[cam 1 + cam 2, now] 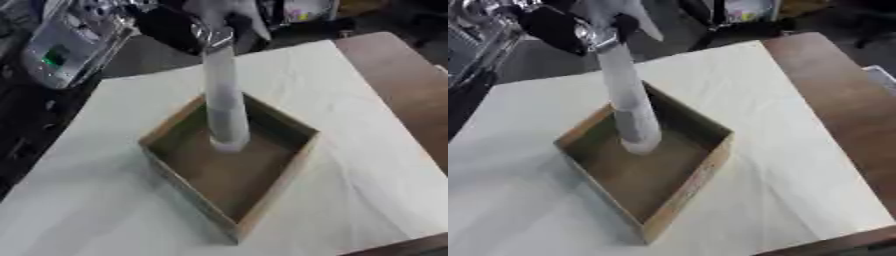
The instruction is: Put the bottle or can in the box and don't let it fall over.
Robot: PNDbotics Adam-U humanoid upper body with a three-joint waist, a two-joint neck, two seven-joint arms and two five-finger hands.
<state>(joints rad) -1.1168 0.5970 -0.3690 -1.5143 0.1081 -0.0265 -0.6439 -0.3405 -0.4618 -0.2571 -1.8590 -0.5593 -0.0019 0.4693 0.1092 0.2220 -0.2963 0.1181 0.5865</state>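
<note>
A tall pale bottle (224,100) hangs nearly upright over the open brown box (273,197), its base still above the box floor. My left hand (178,26), black with silver parts, comes in from the upper left and is shut on the bottle's neck. The box sits cornerwise on the white cloth (350,100), and nothing shows inside it. The right hand shows in neither view.
The white cloth covers most of a brown table, whose bare wood (404,85) shows along the right side. Dark clutter lies past the table's far left edge.
</note>
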